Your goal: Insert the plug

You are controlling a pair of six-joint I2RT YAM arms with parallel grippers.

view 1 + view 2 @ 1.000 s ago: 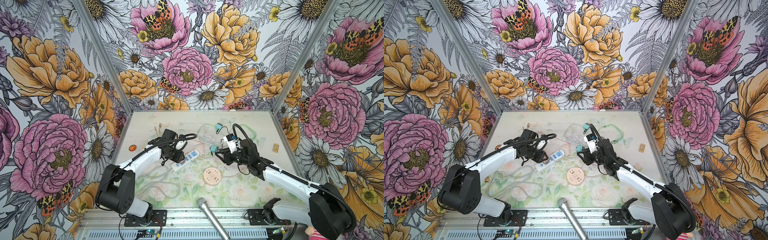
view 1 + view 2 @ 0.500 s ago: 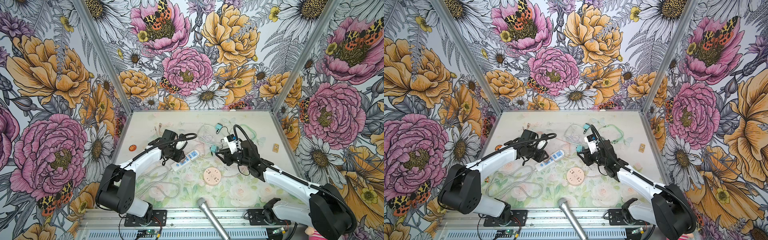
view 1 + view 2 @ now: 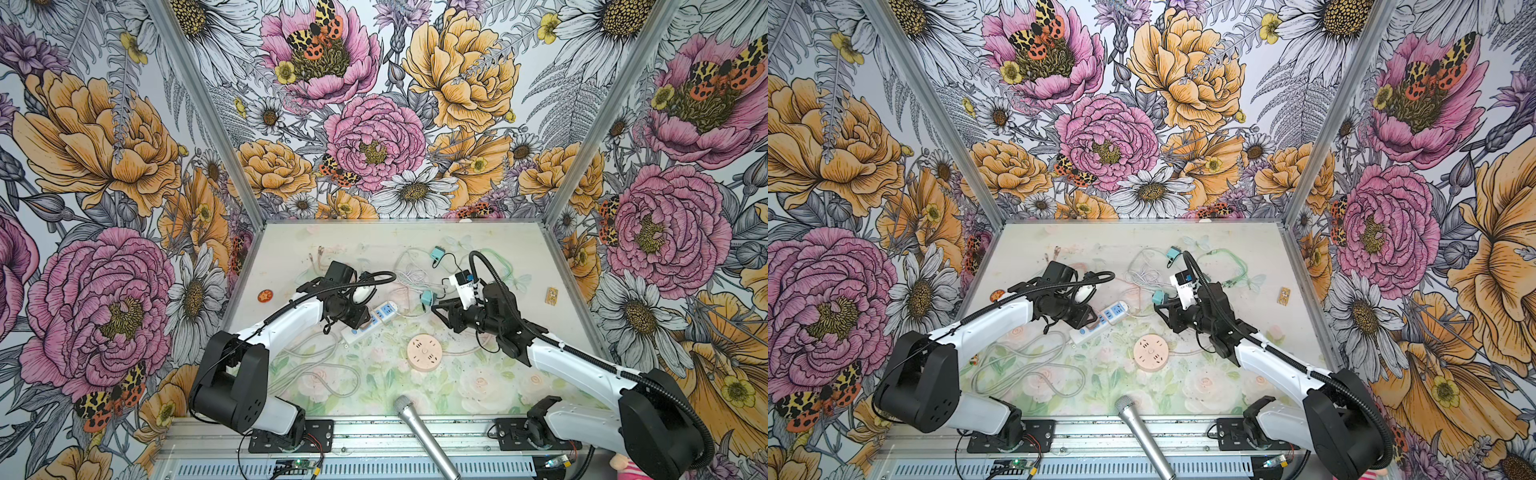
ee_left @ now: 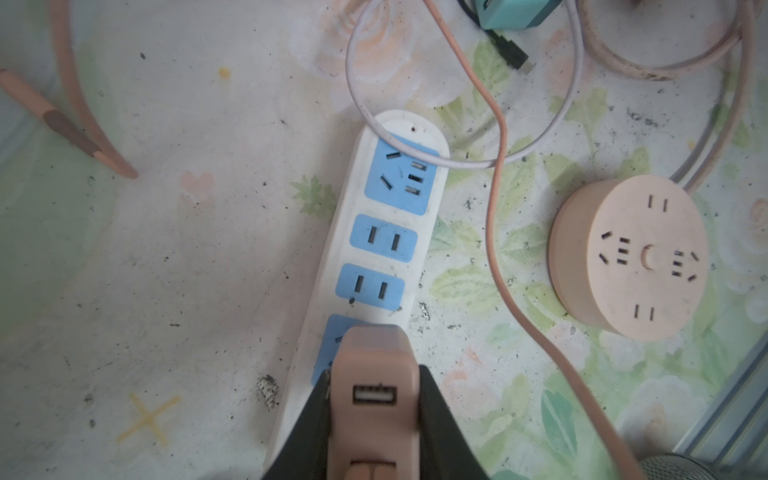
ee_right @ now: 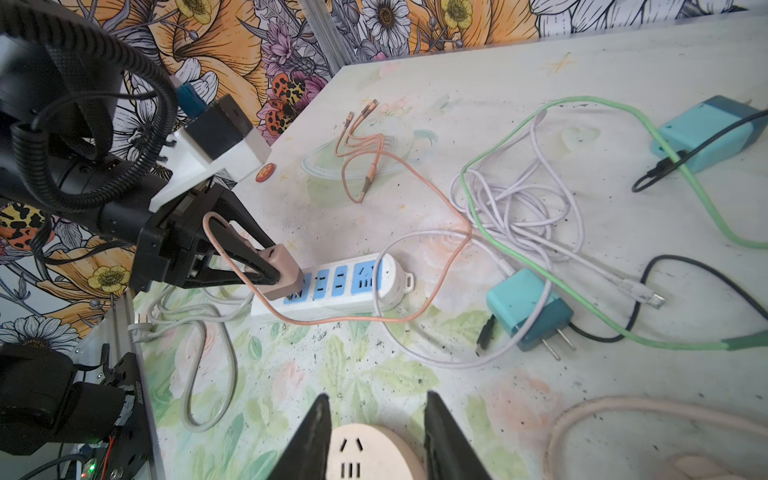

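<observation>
A pink plug block [image 4: 374,353] with a USB port sits between the black fingers of my left gripper [image 4: 374,378], which is shut on it. The plug stands on the white power strip [image 4: 386,249], over the blue socket nearest the strip's cord end [image 5: 280,270]; its prongs are hidden. In both top views the left gripper [image 3: 361,322] [image 3: 1090,320] hangs over the strip [image 3: 384,311] [image 3: 1117,311]. My right gripper [image 5: 376,397] [image 3: 434,309] hovers open above the table, and nothing is held in it.
A round pink socket hub [image 3: 424,352] [image 5: 365,453] lies below the right gripper. Two teal chargers [image 5: 525,307] [image 5: 706,133] lie among white, green and orange cables [image 5: 515,199]. A microphone [image 3: 419,428] lies at the front edge.
</observation>
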